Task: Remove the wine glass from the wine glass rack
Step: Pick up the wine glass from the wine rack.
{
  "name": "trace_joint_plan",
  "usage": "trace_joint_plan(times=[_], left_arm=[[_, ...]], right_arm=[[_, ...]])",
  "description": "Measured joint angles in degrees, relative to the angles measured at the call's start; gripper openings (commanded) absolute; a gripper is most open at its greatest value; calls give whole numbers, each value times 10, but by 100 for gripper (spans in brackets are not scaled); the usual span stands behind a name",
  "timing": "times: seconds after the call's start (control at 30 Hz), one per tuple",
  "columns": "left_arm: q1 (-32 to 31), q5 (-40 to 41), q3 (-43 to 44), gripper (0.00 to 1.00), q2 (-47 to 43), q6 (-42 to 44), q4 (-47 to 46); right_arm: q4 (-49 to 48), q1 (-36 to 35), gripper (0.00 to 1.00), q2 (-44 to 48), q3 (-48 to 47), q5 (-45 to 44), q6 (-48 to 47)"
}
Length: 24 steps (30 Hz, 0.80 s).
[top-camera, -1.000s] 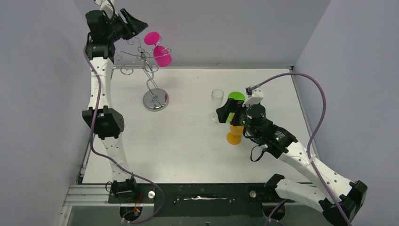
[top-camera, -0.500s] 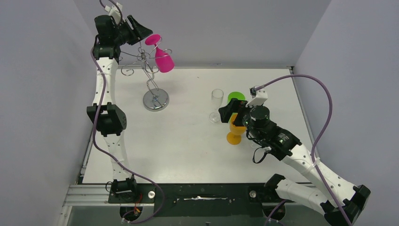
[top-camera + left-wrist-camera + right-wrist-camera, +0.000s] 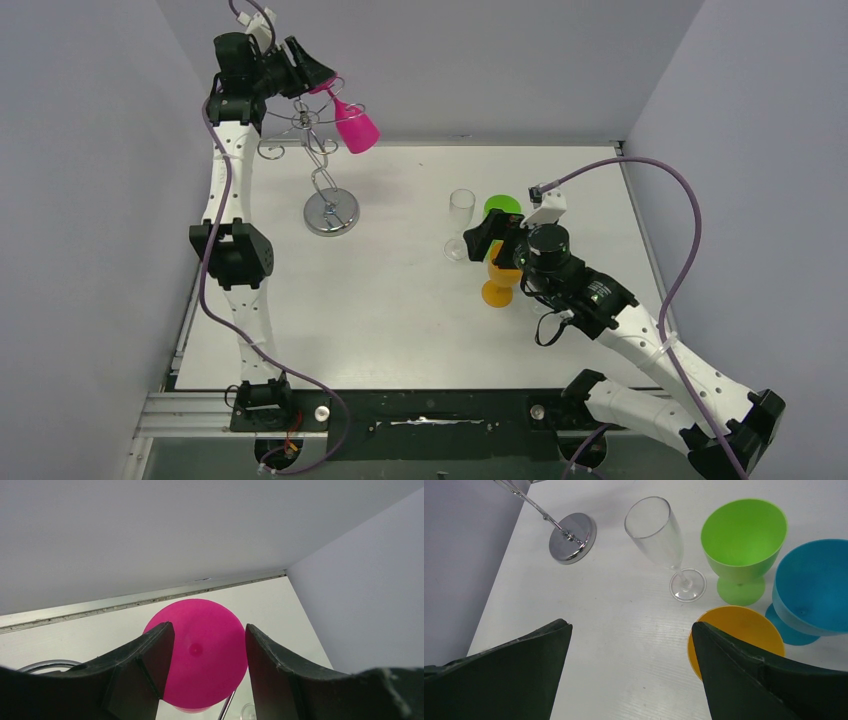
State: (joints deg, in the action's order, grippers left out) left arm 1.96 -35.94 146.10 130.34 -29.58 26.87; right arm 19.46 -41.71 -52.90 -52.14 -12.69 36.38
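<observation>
While left pincer [image 3: 207, 642] straddles pink wine glass's foot and right pincer [image 3: 631, 627] hangs spread, a snagged stem could topple wine glass rack [image 3: 330, 213].

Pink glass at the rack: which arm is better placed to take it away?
Left. The left gripper is up at the rack, its fingers either side of the pink glass's foot. The right gripper hangs open beside the other glasses, far off.

We are looking at a white table [image 3: 400, 330] that is sitting enclosed by plain grey walls [image 3: 500, 60] behind it and on both sides. A black rail [image 3: 450, 405] is running along its near edge.
</observation>
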Motion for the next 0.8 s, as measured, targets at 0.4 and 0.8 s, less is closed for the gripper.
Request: trace_joint_plan(times=[0.4,0.8], left_arm=[[-1,47,0,56,-8,31,12],[-1,74,0,56,-10,47,10]], right_arm=[[0,0,96,-2,0,0,3],[0,0,96,-2,0,0,3]])
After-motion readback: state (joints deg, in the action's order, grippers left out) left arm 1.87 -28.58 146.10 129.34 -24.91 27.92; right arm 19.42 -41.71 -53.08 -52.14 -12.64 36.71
